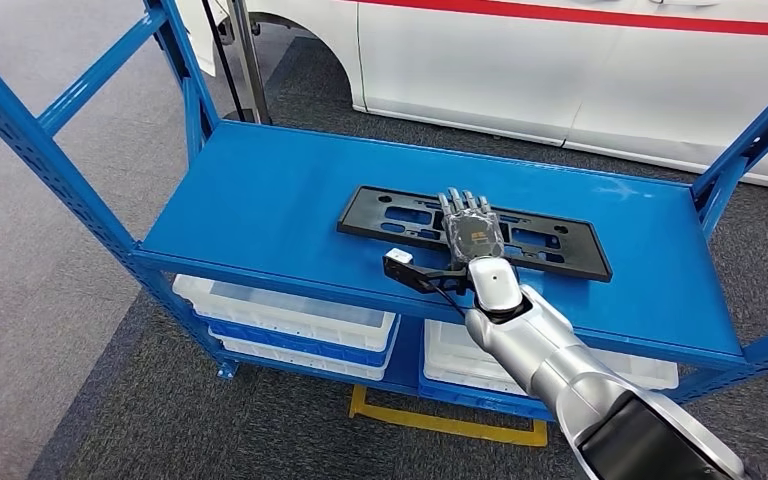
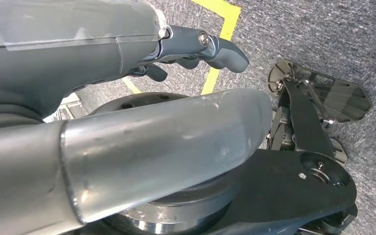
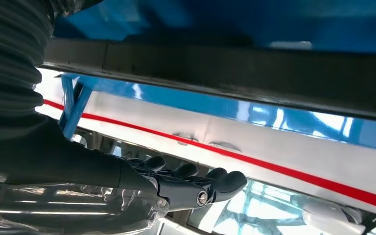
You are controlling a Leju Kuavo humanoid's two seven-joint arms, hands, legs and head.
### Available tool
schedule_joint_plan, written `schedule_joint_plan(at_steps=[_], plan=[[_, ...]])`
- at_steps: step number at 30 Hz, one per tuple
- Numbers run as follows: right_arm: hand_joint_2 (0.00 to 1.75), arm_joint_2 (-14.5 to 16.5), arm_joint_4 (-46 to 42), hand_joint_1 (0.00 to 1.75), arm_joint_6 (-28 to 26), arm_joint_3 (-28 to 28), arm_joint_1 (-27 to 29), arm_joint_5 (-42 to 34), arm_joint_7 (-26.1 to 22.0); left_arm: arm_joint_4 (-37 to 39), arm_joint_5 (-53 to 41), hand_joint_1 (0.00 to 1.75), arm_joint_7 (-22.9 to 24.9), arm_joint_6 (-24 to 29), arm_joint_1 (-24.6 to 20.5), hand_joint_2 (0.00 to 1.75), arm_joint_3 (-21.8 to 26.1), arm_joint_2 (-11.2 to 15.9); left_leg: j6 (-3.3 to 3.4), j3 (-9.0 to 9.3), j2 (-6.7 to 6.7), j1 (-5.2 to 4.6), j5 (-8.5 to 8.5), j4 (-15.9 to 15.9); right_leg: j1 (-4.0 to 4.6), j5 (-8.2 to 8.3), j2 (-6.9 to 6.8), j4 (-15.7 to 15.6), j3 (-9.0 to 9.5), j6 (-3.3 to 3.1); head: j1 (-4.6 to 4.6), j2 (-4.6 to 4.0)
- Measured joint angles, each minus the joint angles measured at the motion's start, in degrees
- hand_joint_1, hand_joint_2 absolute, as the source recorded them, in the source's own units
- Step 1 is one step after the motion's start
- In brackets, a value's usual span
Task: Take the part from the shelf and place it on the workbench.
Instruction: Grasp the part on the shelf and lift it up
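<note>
Part: black flat frame point(image 1: 430, 222) lying across the middle of the blue shelf point(image 1: 260, 190) (long side left to right).
Right hand point(image 1: 471, 228): fingers spread flat over the part, holding nothing.
Left hand point(image 2: 196, 49): hangs above the floor, open and empty.

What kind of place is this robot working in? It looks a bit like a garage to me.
Probably a vehicle workshop or parts store: a blue steel shelf carries a black plastic part, white bins sit below, and a white vehicle stands behind.
</note>
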Motion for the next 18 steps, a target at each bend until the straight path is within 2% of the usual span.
schedule_joint_plan(at_steps=[5,6,9,10,18], plan=[[1.75,-0.13,0.38,0.0,2.97,0.0,0.27,0.15,-0.7,0.0,0.0,0.0,0.0,0.28,-0.08,0.0,0.0,-0.01,0.0,0.01,0.0,0.0,0.0,0.0,0.0,0.0,0.0,0.0,0.0,0.0,0.0,0.0],[1.75,-0.13,0.39,0.33,3.35,0.0,0.28,0.17,-0.79,0.0,0.0,0.0,0.0,0.31,-0.1,0.0,0.0,-0.01,0.0,0.01,0.0,0.0,0.0,0.0,0.0,0.0,0.0,0.0,0.01,0.0,0.0,0.0],[1.75,-0.13,0.42,1.63,3.81,0.0,0.32,0.2,-0.89,0.0,0.0,0.0,0.0,0.33,-0.16,0.0,0.0,-0.01,0.0,0.02,0.0,0.0,0.0,0.0,0.0,0.0,0.0,0.0,0.02,0.0,0.01,0.0],[1.75,-0.13,0.46,1.73,3.98,0.0,0.38,0.2,-0.99,0.0,0.0,0.0,0.0,0.35,-0.17,0.0,0.0,-0.01,0.0,0.02,0.0,0.0,0.0,0.0,0.0,0.0,0.0,0.0,0.02,0.0,0.01,0.0],[1.75,-0.09,0.62,1.64,5.93,-0.08,1.12,0.05,-2.17,0.0,0.0,0.0,0.02,0.55,-0.24,0.0,0.0,-0.01,0.0,0.01,0.0,0.0,0.0,0.0,0.0,0.01,0.0,0.0,0.02,0.01,0.0,0.0]])
